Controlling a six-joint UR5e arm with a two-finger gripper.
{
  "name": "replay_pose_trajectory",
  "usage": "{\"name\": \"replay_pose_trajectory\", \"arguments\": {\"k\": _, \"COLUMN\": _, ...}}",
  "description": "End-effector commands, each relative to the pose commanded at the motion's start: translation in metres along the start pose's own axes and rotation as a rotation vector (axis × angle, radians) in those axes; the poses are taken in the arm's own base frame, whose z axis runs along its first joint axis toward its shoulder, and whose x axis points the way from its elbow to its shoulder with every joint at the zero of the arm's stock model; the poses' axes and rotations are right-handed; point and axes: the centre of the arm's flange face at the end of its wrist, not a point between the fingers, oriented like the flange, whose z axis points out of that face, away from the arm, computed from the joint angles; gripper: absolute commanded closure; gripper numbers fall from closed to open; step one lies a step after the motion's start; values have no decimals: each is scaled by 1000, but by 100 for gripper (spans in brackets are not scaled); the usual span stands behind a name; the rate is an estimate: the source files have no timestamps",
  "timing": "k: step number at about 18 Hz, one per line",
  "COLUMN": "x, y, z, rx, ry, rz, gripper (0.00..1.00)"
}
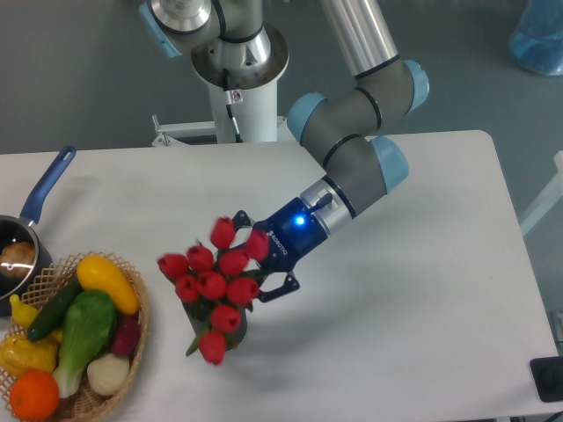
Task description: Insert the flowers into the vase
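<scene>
The flowers (214,283) are a bunch of red tulips with green leaves, standing left of the table's centre. The blooms spread wide and hide most of the vase (238,329). Only a small dark grey part of it shows under the lower blooms. A green leaf hangs down at the bunch's lower left. My gripper (252,255) reaches in from the upper right with a blue light on its wrist. Its jaws are spread wide, one finger above the bunch's right side and one below it. The stems are hidden.
A wicker basket (132,338) with colourful vegetables and fruit stands at the front left. A blue-handled saucepan (40,198) sits behind it at the left edge. The robot's white base (239,88) stands at the table's back. A dark object (547,380) is at the front right corner.
</scene>
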Motion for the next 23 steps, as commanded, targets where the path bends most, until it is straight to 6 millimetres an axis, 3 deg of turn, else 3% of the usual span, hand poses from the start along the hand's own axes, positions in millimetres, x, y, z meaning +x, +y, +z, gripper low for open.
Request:
{"name": "replay_pose_trajectory", "arguments": {"k": 4, "x": -4, "y": -2, "z": -16, "rx": -19, "ry": -31, "rz": 11, "gripper": 0}}
{"name": "replay_pose_trajectory", "arguments": {"k": 7, "x": -2, "y": -3, "z": -25, "rx": -139, "ry": -75, "rz": 40, "gripper": 0}}
{"name": "replay_pose_trajectory", "arguments": {"k": 12, "x": -6, "y": 8, "z": -39, "rx": -237, "ry": -117, "rz": 33, "gripper": 0}}
{"name": "replay_pose_trajectory", "arguments": {"k": 18, "x": -9, "y": -7, "z": -66, "rx": -236, "ry": -169, "rz": 55, "gripper": 0}}
{"name": "replay_pose_trajectory", "arguments": {"k": 21, "x": -19, "y": -11, "z": -99, "rx": -266, "ry": -234, "rz": 61, "gripper": 0}}
{"name": "replay_pose_trajectory", "arguments": {"k": 23, "x": -20, "y": -16, "z": -134, "rx": -395, "ry": -321, "rz": 79, "gripper": 0}}
